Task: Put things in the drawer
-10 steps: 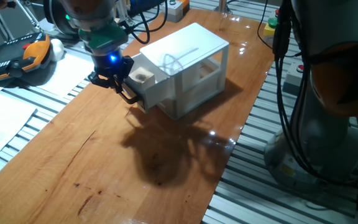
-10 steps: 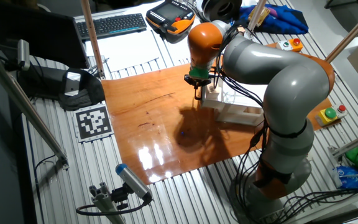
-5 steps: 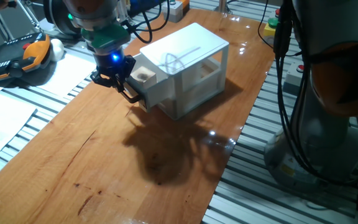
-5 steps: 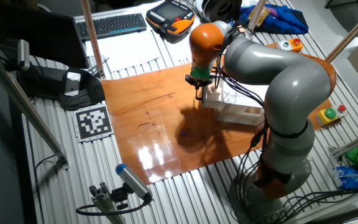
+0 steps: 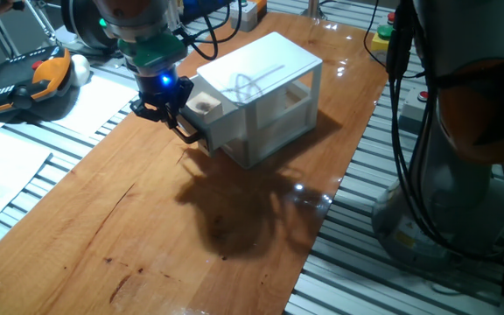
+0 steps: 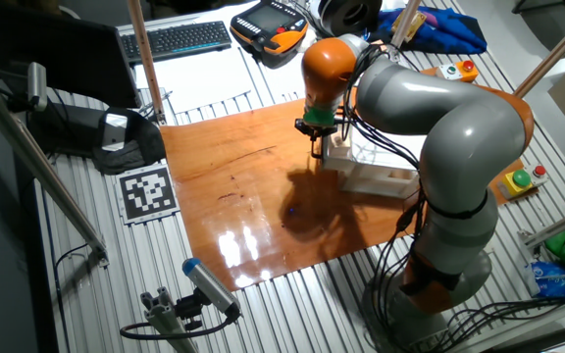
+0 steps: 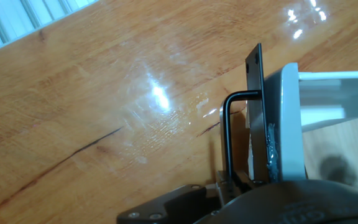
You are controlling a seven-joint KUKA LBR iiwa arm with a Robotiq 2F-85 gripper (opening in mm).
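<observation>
My shiny brown wooden worktop (image 5: 147, 236) has a small white cabinet (image 5: 269, 96) sitting near its far edge.

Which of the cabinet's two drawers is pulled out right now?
The upper drawer, at the gripper: its front sticks out from the white cabinet, with the wooden cube inside. No lower drawer protrudes.

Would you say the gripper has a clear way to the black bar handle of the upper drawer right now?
Probably yes: the gripper sits right at the handle of the part-open drawer, with nothing between.
</observation>
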